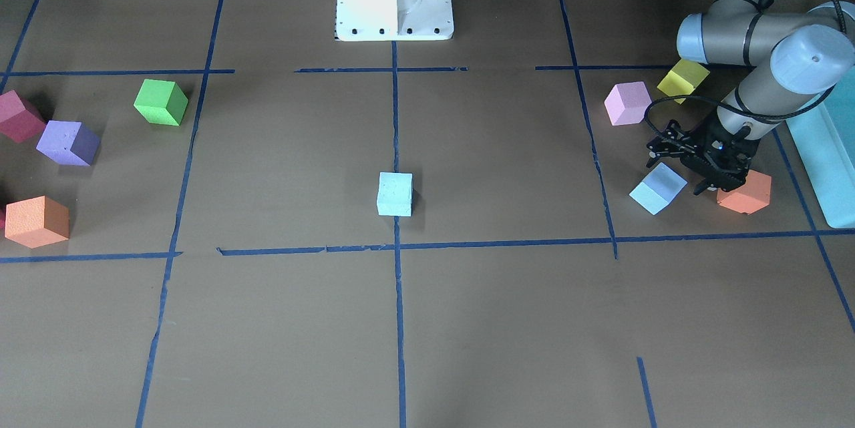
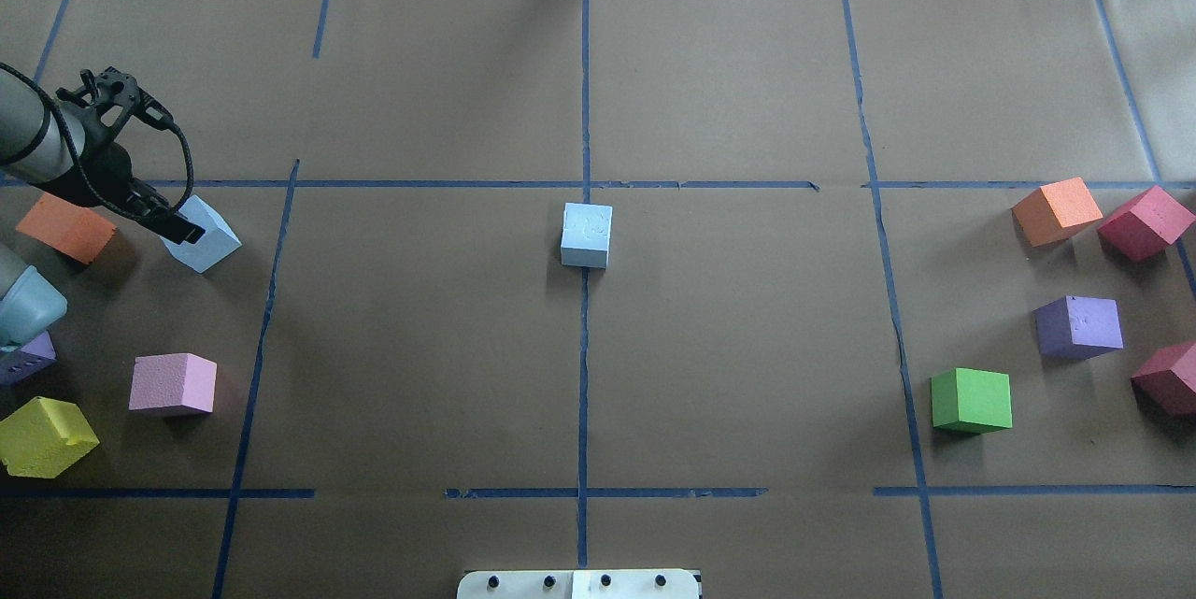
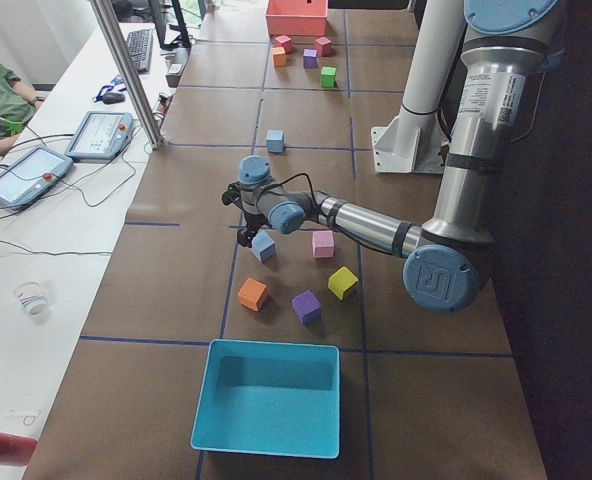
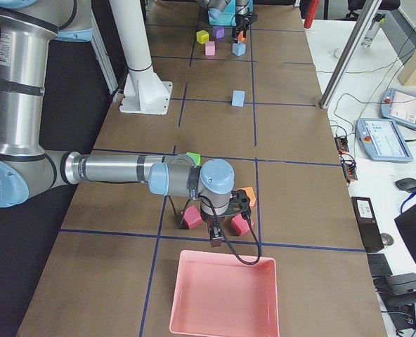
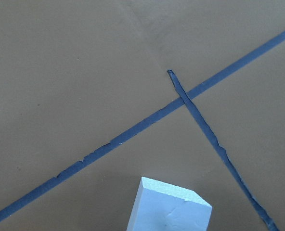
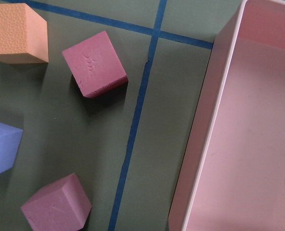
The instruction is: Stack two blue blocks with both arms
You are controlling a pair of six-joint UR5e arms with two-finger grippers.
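Since the left pincer [image 1: 676,169] gapes wide beside the blue block [image 1: 658,190] near the orange cube [image 1: 747,194], square it across that block before you close; the right pincer is wide open too.

The table [image 2: 420,375] is covered in brown paper with blue tape lines [image 2: 584,375]. One pale blue block [image 2: 587,235] sits in the middle. The other pale blue block [image 2: 215,242] sits on the robot's left side, near an orange cube [image 2: 64,227], a pink cube [image 2: 173,384] and a yellow cube [image 2: 45,435]. A green cube [image 2: 972,400] sits on the right side.
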